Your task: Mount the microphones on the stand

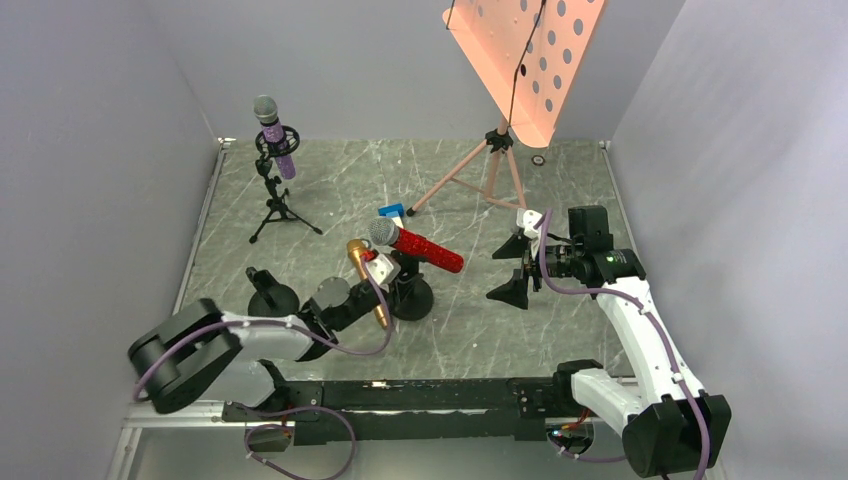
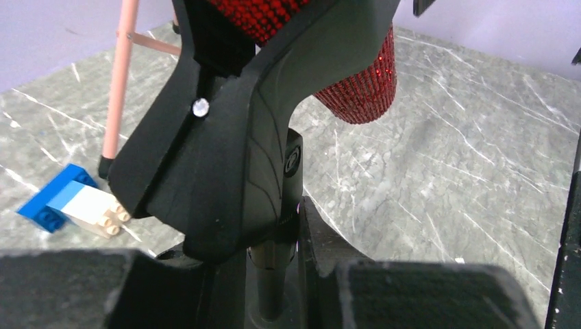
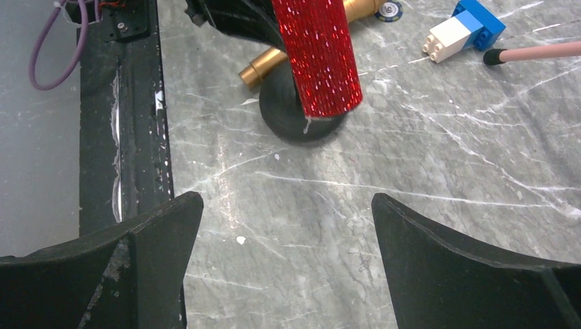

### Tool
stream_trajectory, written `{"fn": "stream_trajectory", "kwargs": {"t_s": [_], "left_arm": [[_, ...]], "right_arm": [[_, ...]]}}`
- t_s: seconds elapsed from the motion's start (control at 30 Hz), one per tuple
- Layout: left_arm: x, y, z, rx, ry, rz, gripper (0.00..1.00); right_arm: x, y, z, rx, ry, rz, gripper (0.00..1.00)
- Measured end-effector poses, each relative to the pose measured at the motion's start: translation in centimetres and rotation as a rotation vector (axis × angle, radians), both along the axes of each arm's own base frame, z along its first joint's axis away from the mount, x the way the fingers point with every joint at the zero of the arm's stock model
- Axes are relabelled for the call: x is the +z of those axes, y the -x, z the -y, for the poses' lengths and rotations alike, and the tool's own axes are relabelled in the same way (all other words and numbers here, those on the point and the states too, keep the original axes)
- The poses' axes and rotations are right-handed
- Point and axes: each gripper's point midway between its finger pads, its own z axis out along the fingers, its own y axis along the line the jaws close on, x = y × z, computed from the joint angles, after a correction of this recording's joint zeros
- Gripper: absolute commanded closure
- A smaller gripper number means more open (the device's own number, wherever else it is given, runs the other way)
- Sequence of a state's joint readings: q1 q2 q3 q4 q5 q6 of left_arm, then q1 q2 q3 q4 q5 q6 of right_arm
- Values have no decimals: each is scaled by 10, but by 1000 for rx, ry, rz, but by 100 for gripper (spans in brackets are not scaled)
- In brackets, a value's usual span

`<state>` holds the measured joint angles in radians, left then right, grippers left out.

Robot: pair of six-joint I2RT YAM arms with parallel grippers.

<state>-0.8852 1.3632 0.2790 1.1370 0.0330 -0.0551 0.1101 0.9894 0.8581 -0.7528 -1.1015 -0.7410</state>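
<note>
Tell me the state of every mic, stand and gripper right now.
Purple microphone: clipped in tripod stand.
Red microphone: clipped, tilted, on round-base stand.
Gold microphone: unattached, lying beside that stand.
Spare stand: clip empty.
Left gripper: around the red one's stand, grip unclear.
Right gripper: open, empty.

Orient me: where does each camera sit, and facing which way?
Top external: above, behind the bases, looking down on the table; both arms show.
Left wrist: low, facing the stand clip holding the red microphone; left claw at bottom.
Right wrist: looking down at the table; open right claw at bottom.
Shared: red microphone, blue-and-white block.
</note>
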Motion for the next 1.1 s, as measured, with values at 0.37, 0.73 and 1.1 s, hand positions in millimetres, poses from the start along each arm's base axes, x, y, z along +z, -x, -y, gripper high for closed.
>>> {"fn": "stream_trajectory", "kwargs": {"t_s": [0.37, 0.73, 1.1], "left_arm": [[83, -70, -50, 161, 33, 84, 100], [103, -186, -105, 403, 27, 88, 100], [52, -267, -133, 507, -17, 13, 100]], "right_arm": [[0, -1, 1, -5, 0, 1, 0], [1, -1, 2, -7, 0, 3, 0], [-4, -1, 2, 3, 8, 2, 0]]}}
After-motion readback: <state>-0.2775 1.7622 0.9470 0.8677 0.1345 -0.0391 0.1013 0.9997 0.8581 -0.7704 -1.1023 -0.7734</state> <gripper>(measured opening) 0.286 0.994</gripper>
